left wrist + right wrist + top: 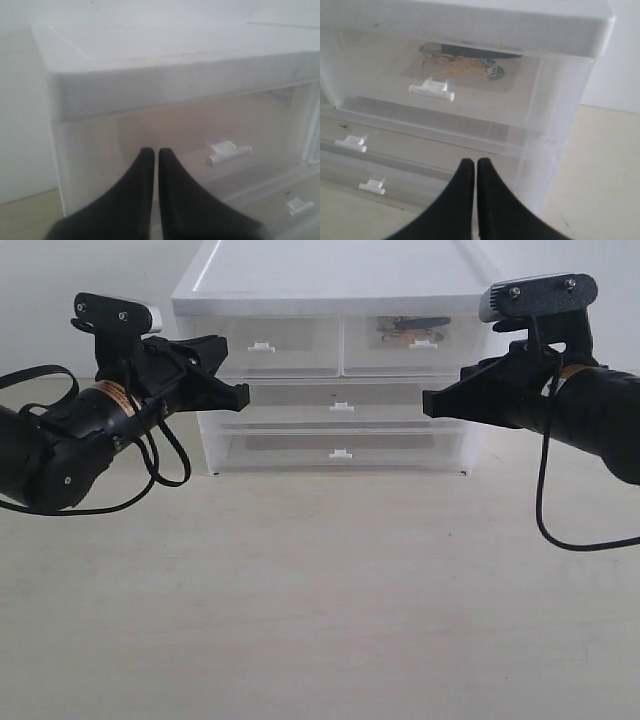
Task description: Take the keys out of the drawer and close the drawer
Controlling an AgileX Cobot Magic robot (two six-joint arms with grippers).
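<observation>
Keys (465,65) inside drawer (380,57); right gripper (471,163) closed, empty.

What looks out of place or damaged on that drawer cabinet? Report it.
Nothing stands out. All four drawers sit shut and flush in the cabinet, and the keys lie inside the top right drawer, visible through its translucent front.

Bright, even, diffuse light; washed-out whites; wrist views sl. soft/blurry.

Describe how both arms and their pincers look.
The left arm and right arm are matte black, with black cables and a gold wrist band. Each carries a grey-and-black camera. The left pincer and right pincer each have two black fingers tapering to points.
</observation>
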